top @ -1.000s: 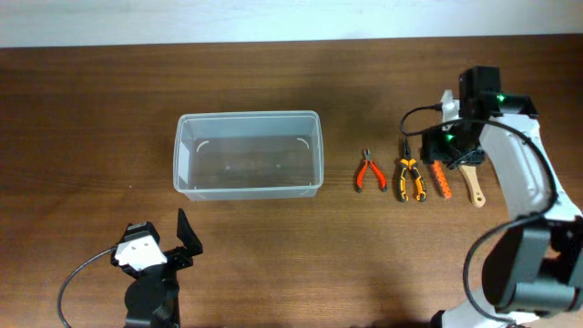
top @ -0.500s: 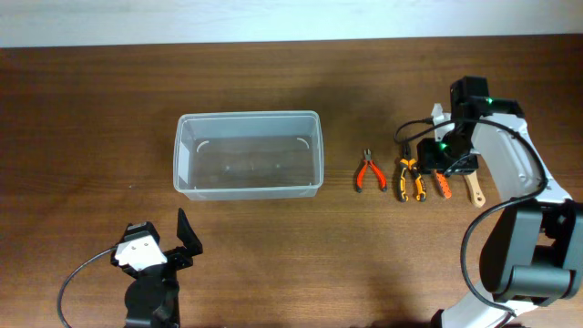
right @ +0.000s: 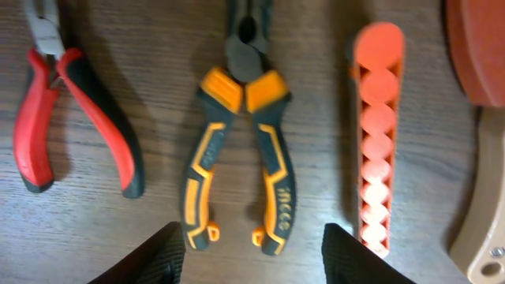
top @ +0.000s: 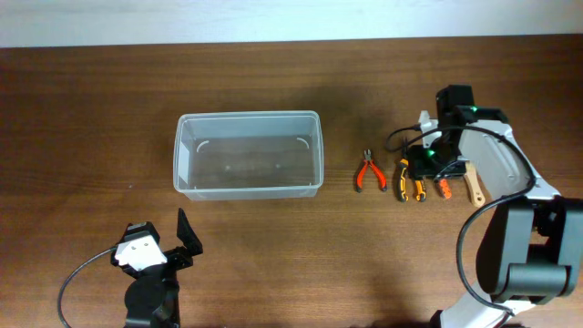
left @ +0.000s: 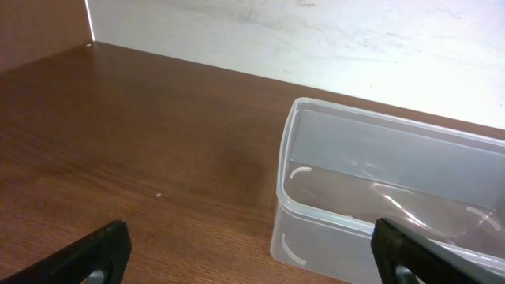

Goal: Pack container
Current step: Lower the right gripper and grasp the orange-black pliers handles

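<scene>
The clear plastic container [top: 248,153] stands empty at the table's middle left; it also shows in the left wrist view [left: 379,197]. To its right lie red-handled pliers [top: 369,172], orange-and-black pliers [top: 407,180], an orange tool [top: 444,188] and a tan-handled tool [top: 475,185]. In the right wrist view the orange-and-black pliers [right: 241,150] lie below my open right gripper [right: 252,252], with the red pliers [right: 71,118] to the left and the orange tool [right: 377,134] to the right. The right gripper [top: 430,164] hovers over these tools. My left gripper [top: 182,239] is open and empty near the front edge.
The table is dark wood [top: 91,109]. A pale wall runs along its far edge [left: 316,39]. The tan handle [right: 481,197] lies at the right edge of the right wrist view.
My right gripper has moved left and toward the front, from above the orange tool to over the orange-and-black pliers. The left arm has not moved.
</scene>
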`<state>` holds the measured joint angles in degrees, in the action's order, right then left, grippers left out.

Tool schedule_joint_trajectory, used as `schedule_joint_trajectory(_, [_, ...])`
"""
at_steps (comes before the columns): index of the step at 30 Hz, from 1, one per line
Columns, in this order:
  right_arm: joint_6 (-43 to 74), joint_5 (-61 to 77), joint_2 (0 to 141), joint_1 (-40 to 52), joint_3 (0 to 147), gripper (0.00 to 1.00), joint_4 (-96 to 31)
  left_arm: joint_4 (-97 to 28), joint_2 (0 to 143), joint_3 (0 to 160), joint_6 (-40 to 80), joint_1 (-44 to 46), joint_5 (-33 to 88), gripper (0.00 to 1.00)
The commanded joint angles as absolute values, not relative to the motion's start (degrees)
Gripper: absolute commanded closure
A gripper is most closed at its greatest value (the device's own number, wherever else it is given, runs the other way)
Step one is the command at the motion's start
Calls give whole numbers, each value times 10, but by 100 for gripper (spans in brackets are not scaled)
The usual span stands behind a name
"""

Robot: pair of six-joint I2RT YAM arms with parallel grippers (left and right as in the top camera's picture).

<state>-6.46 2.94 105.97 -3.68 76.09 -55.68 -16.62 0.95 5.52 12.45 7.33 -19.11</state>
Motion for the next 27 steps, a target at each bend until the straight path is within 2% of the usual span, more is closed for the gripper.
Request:
schedule_joint_trajectory(1, [-69, 34, 1080, -29, 756, 47, -554, -167, 7, 53, 119, 75, -193, 1])
schedule_joint_trajectory(5, [-69, 28, 1104, -30, 755, 51, -555, -167, 7, 53, 119, 75, -193, 1])
schedule_joint_trajectory(27, [-86, -7, 1119, -32, 755, 52, -540, -167, 7, 53, 119, 75, -193, 1])
